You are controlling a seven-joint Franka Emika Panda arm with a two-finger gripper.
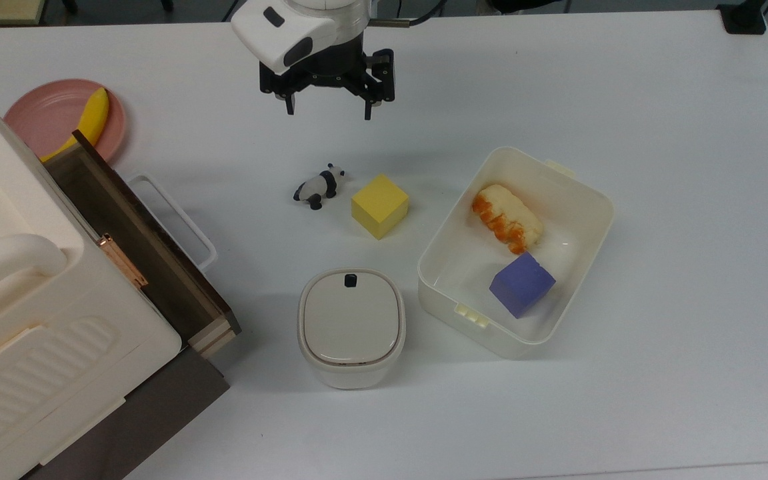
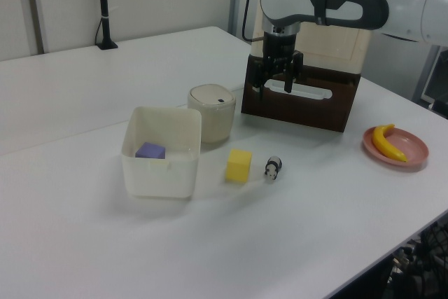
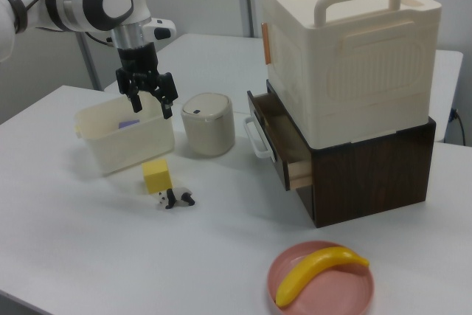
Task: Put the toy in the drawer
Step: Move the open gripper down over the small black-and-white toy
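Observation:
The toy [image 1: 319, 187], a tiny black-and-white panda, stands on the white table just to the top view's left of a yellow cube [image 1: 379, 205]; it also appears as the toy [image 2: 273, 167] and the toy [image 3: 175, 198]. My gripper [image 1: 328, 107] hangs open and empty above the table, beyond the toy toward the top view's upper edge. It is also seen as the gripper [image 2: 274, 89] and the gripper [image 3: 151, 104]. The drawer [image 1: 132, 235], dark brown with a white loop handle [image 1: 177, 217], stands pulled open from the dark brown cabinet under the cream box at the top view's left.
A white tub [image 1: 557, 193] holds a purple cube [image 1: 521, 283] and a bread-like item [image 1: 507, 217]. A round lidded canister [image 1: 351, 327] stands between the drawer and the tub. A pink plate [image 1: 44, 117] with a banana [image 1: 94, 117] lies behind the cabinet.

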